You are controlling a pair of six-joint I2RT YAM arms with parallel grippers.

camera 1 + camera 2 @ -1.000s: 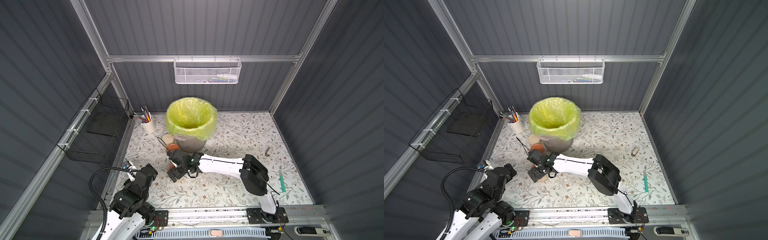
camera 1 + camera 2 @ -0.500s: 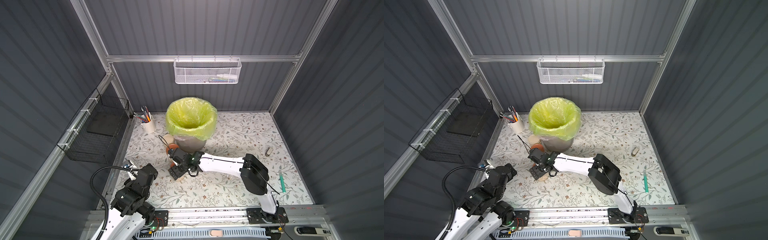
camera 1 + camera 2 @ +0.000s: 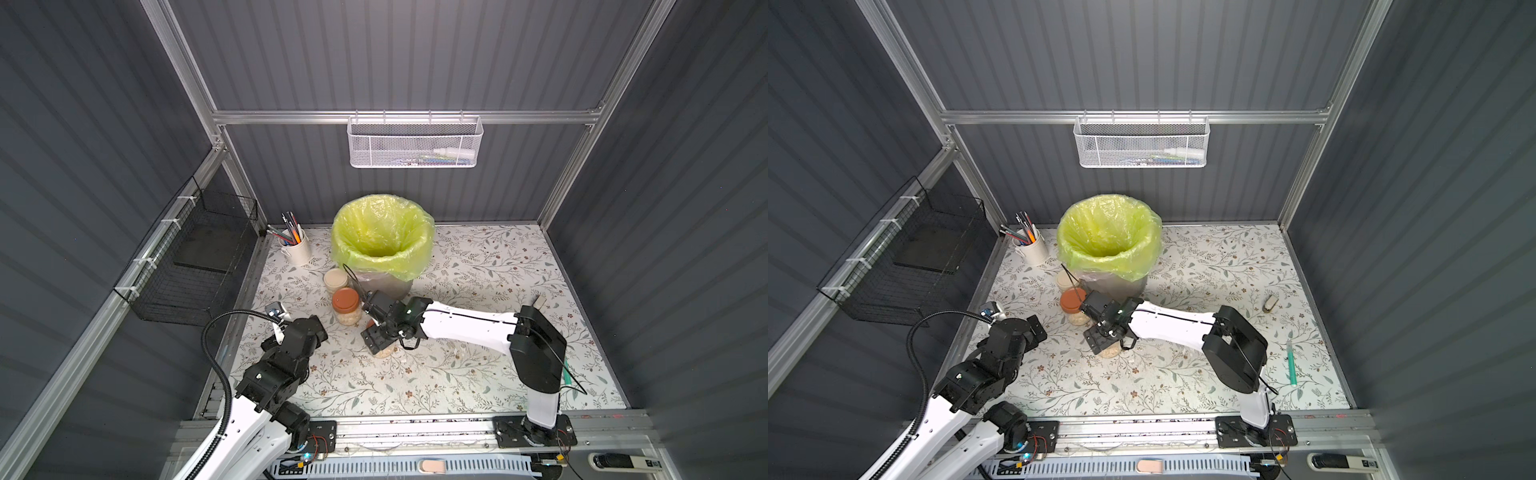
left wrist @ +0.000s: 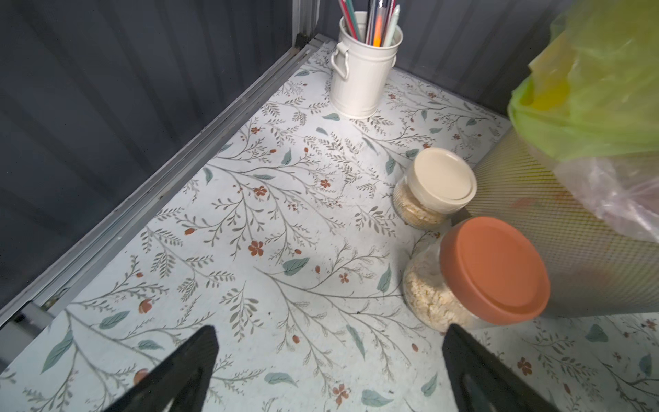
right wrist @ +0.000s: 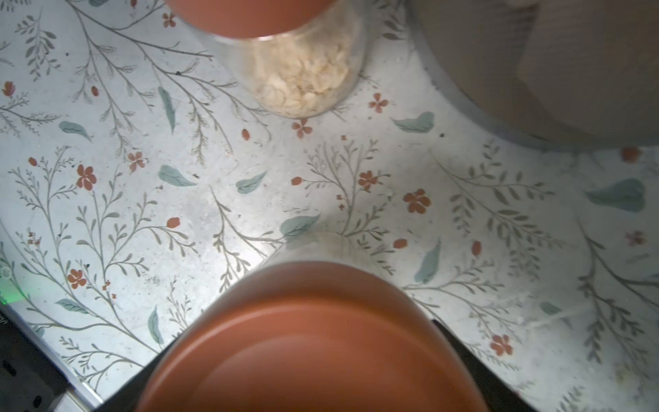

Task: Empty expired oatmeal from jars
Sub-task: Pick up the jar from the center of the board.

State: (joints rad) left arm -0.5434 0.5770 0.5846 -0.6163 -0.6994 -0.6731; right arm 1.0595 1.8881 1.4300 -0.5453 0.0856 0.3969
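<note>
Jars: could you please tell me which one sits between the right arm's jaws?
The terracotta-lidded jar farthest from the bin, under the right gripper; the other terracotta-lidded jar and the cream-lidded jar stand free beside it.

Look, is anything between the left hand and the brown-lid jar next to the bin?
Nothing visible. Only bare mat lies between the open left hand and the brown-lid jar. The cream-lid jar and bin stand farther off.
</note>
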